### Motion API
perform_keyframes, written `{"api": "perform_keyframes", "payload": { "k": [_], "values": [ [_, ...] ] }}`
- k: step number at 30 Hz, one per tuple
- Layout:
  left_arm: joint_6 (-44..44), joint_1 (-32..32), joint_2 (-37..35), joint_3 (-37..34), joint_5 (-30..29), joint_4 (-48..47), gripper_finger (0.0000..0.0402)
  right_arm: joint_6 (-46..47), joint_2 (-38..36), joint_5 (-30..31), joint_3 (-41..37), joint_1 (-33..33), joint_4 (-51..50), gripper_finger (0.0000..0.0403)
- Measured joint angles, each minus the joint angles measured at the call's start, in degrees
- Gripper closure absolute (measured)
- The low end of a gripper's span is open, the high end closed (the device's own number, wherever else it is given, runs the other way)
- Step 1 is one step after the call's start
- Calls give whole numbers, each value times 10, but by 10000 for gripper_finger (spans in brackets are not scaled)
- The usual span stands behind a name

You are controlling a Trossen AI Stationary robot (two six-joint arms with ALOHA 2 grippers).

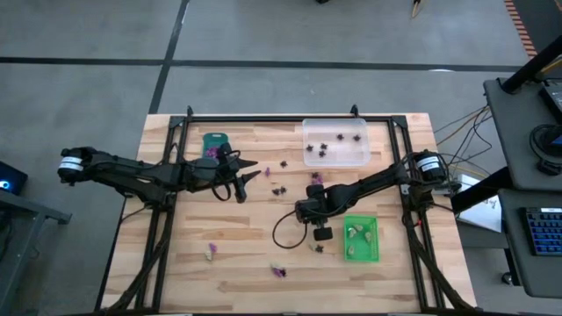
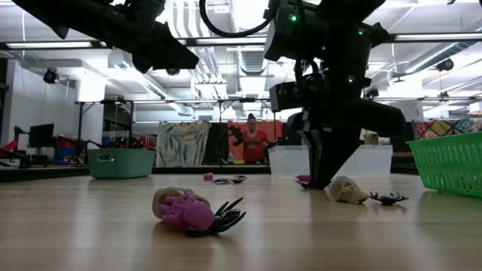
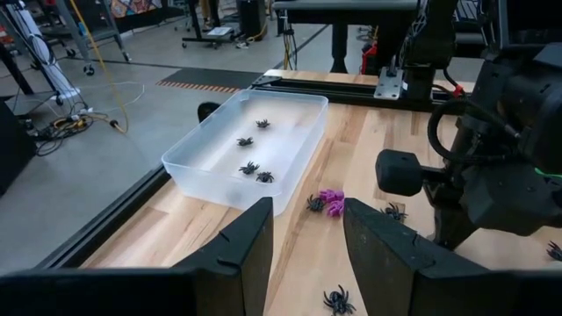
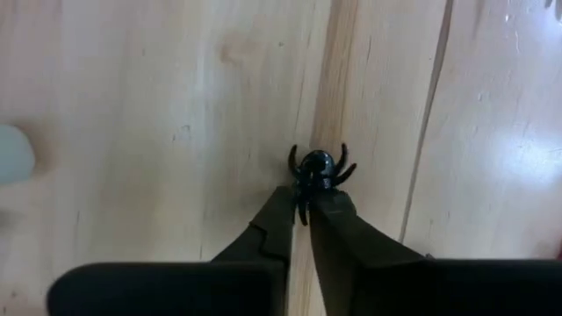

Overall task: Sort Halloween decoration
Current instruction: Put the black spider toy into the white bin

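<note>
right gripper (image 4: 303, 209) is pinched shut on just the black spider's (image 4: 316, 171) legs, so lift slowly; left gripper (image 3: 307, 230) hovers open.

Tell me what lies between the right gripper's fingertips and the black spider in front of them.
Nothing. In the right wrist view, the right gripper has its fingertips closed on the black spider at its rear legs, so only the bare wooden table surrounds them.

One camera looks straight down on my desk (image 1: 263, 175); another sits level at its surface. My wrist cameras look close; the left shares the clear tray (image 3: 237, 149).
</note>
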Motion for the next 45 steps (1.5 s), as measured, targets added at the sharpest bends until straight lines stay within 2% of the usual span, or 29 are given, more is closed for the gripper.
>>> {"api": "perform_keyframes", "payload": {
  "k": [4,15,25,32,37,45],
  "values": [
    [0,0,0,0,0,0,278,0,-2,2,0,-1,0,393],
    [0,0,0,0,0,0,278,5,-9,-4,-1,-1,-2,394],
    [0,0,0,0,0,0,278,8,-56,-4,-3,-4,-5,394],
    [0,0,0,0,0,0,278,41,-84,-5,-2,-22,-2,394],
    [0,0,0,0,1,-1,278,10,-84,-8,-2,-21,1,394],
    [-1,-5,11,-9,97,6,278,10,-101,-11,-61,-14,43,394]
  ]
}}
